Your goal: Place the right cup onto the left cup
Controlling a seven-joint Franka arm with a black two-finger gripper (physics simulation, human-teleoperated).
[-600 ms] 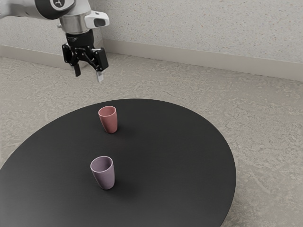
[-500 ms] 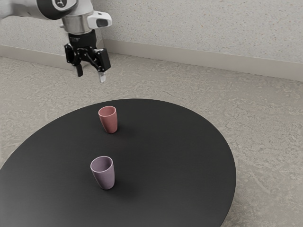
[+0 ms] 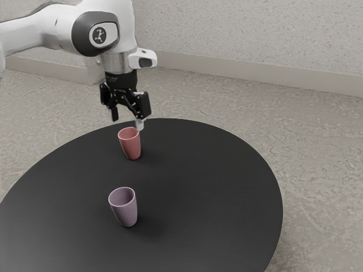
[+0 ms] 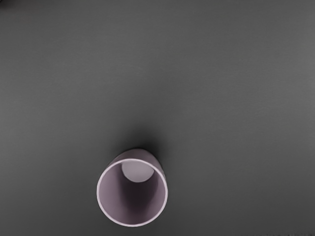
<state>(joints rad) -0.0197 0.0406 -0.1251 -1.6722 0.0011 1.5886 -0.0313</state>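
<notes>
- A white robot arm point(image 3: 42, 28) is coming in from the exterior view's upper left, bending at a rounded dark-and-white joint point(image 3: 96, 34) and pointing its hand downward.
- The black gripper point(image 3: 127, 119) is hanging above the level of the cups, its fingers point(image 3: 115, 114) aiming down toward the round black table point(image 3: 210, 187).
- The purple cup point(image 3: 126, 211), the one to be lifted, is standing on the table, nearer to me than the pink cup point(image 3: 131, 145).
- It is resting upright on its narrower base, its long axis running straight up and down and its wide mouth facing the ceiling.
- The wrist view is looking down into the purple cup, its pale rim circling a shaded inside and a lighter round bottom.
- The pink cup is also standing upright, mouth up, well apart from the purple one.
- The gripper is keeping its two fingers spread wide, with a clear gap between them; it is holding nothing, and both cups are resting on the table.
</notes>
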